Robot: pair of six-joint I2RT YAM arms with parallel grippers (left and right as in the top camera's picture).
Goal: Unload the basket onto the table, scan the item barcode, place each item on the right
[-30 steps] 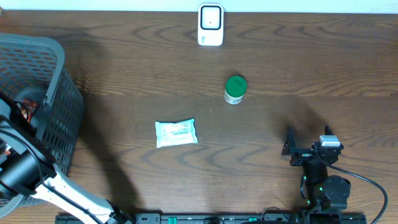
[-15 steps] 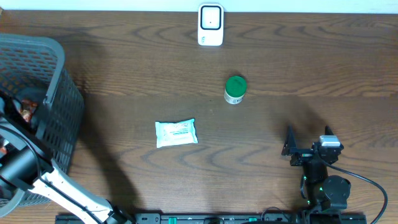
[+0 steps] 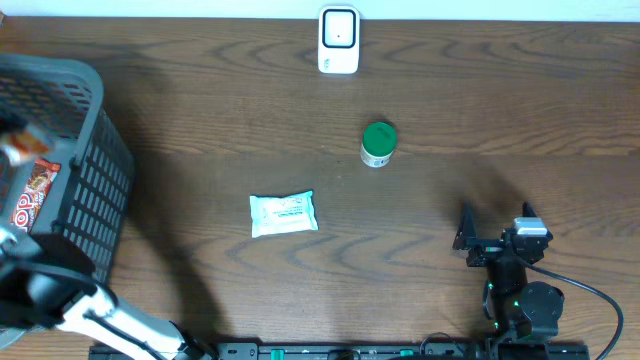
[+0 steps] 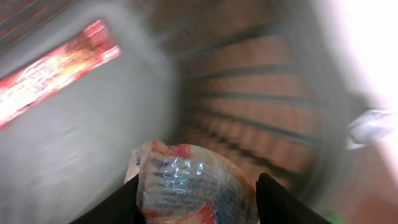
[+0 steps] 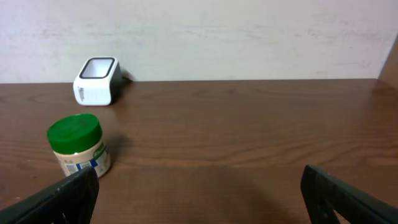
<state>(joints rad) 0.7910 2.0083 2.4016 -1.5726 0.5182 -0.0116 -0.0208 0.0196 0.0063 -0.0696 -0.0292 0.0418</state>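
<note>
In the left wrist view my left gripper (image 4: 196,200) is shut on a crinkly clear-wrapped packet (image 4: 189,177) with red and blue print, held above the floor of the grey basket (image 3: 95,160). The view is blurred by motion. Overhead, only the left arm (image 3: 45,288) shows at the table's left edge. The white barcode scanner (image 3: 339,40) stands at the far middle edge, and the right wrist view also catches the scanner (image 5: 96,81). My right gripper (image 3: 496,216) rests open at the front right, with nothing between its fingers (image 5: 62,198).
A green-lidded jar (image 3: 378,144) stands right of centre, the same jar (image 5: 78,146) showing in the right wrist view. A white packet (image 3: 284,213) lies mid-table. A red snack package (image 3: 30,195) lies inside the basket, seen again as a red package (image 4: 56,68).
The left gripper closed on the clear-wrapped packet inside the basket and the arm lifted and moved toward the far side, uncovering the red package. The right arm has not moved.
</note>
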